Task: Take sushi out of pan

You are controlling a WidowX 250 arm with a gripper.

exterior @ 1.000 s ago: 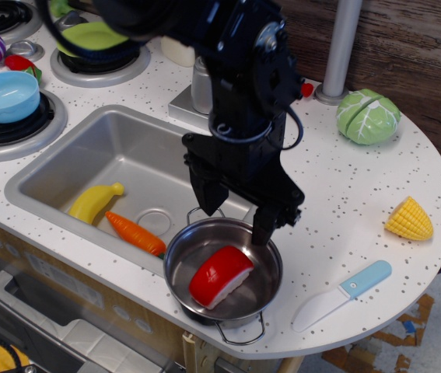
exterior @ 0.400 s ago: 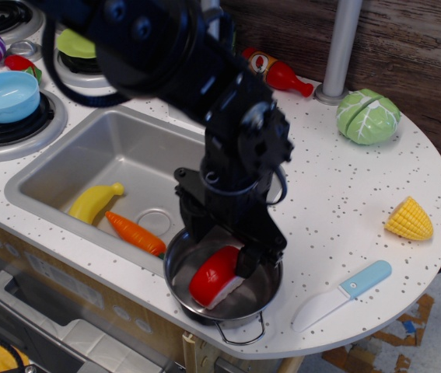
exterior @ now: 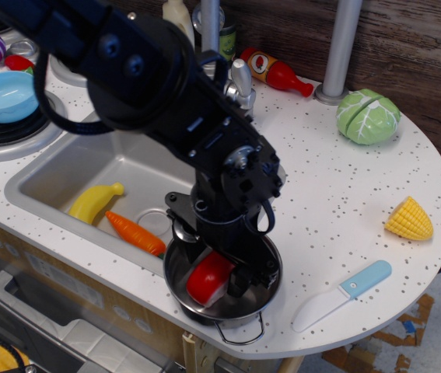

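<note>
The pan (exterior: 197, 309), a shiny steel pot with wire loop handles, stands on the counter's front edge beside the sink. The sushi (exterior: 207, 278), red on top with a little white at its base, lies inside the pan. My black gripper (exterior: 211, 273) reaches down into the pan with a finger on either side of the sushi. One finger (exterior: 239, 278) hides the right end of the sushi. The jaws stand close around it, but I cannot tell whether they press on it.
The steel sink (exterior: 88, 167) holds a yellow banana (exterior: 94, 200) and an orange carrot (exterior: 134, 233). A toy knife (exterior: 343, 294), corn (exterior: 409, 218) and green cabbage (exterior: 369, 116) lie on the counter to the right. A red sauce bottle (exterior: 275, 72) and blue bowl (exterior: 4, 95) stand behind.
My gripper has come down from above the pan's far rim into the pan and now straddles the sushi. The sushi stays in the pan, now partly covered.
</note>
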